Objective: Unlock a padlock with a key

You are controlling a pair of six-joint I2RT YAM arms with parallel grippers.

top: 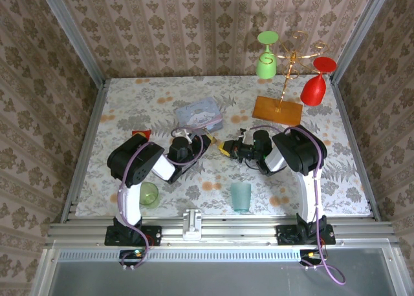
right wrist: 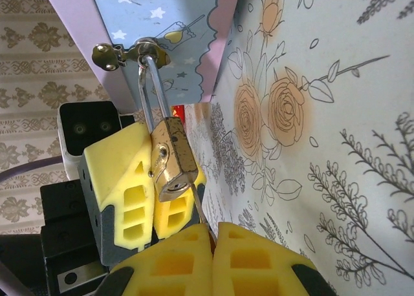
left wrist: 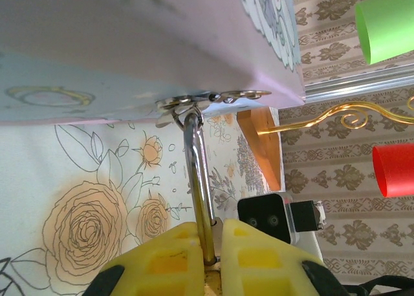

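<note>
Padlock: you have one padlock [right wrist: 173, 163], brass, with its silvery shackle looped through the hasp at the corner of the blue tin [top: 199, 114].
Key: one key [right wrist: 196, 209], a thin sliver meeting the padlock's lower end. You cannot tell how deep it sits.
Left claw: your left gripper [left wrist: 208, 234] is clamped on the padlock, with the shackle rising between its yellow fingers.
Right claw: your right gripper [right wrist: 212, 232] is pinched tight on the key.
Tins: one.
Hanging glasses: two on the gold rack [top: 278, 108], a green glass [top: 266, 57] and a red glass [top: 315, 83].
Cups: two near the table's front edge, a green cup [top: 149, 194] and a pale teal cup [top: 240, 196].
</note>
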